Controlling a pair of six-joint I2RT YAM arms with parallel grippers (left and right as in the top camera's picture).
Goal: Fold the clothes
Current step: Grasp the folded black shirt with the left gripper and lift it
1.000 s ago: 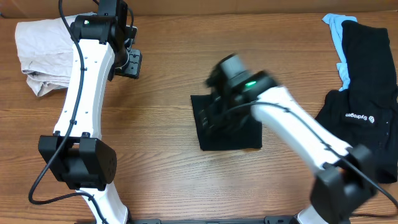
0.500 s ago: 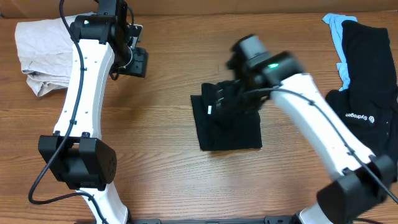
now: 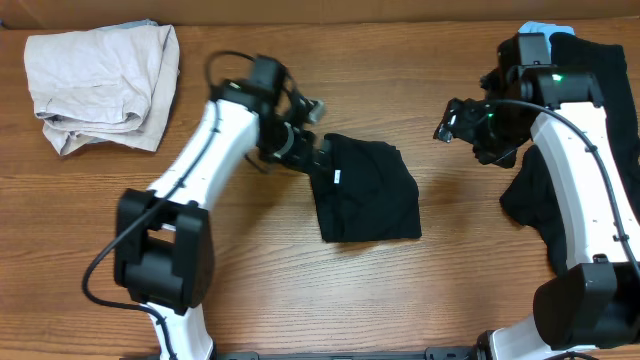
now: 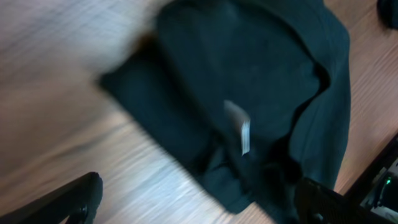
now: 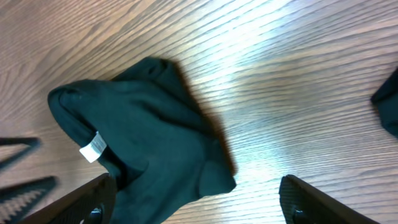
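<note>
A plain black T-shirt (image 3: 365, 200) with a small white neck tag lies folded in a rough square at the table's middle. It also shows in the left wrist view (image 4: 249, 93) and the right wrist view (image 5: 149, 137). My left gripper (image 3: 318, 152) is open and empty at the shirt's upper left corner, its fingers (image 4: 199, 208) straddling the near edge. My right gripper (image 3: 450, 125) is open and empty, above the wood to the right of the shirt, its fingers (image 5: 199, 202) wide apart. More black garments (image 3: 620, 110) and a light-blue piece (image 3: 540, 30) lie at the far right; my right arm hides any logo.
A pale beige folded garment (image 3: 100, 85) lies at the back left corner. Bare wooden table (image 3: 250, 280) surrounds the folded shirt. My right arm stands over the pile of black clothes at the right edge.
My left arm swung from the back left over to the shirt's upper left corner. My right arm drew off the shirt and moved right, towards the pile. The shirt's top now bulges.
</note>
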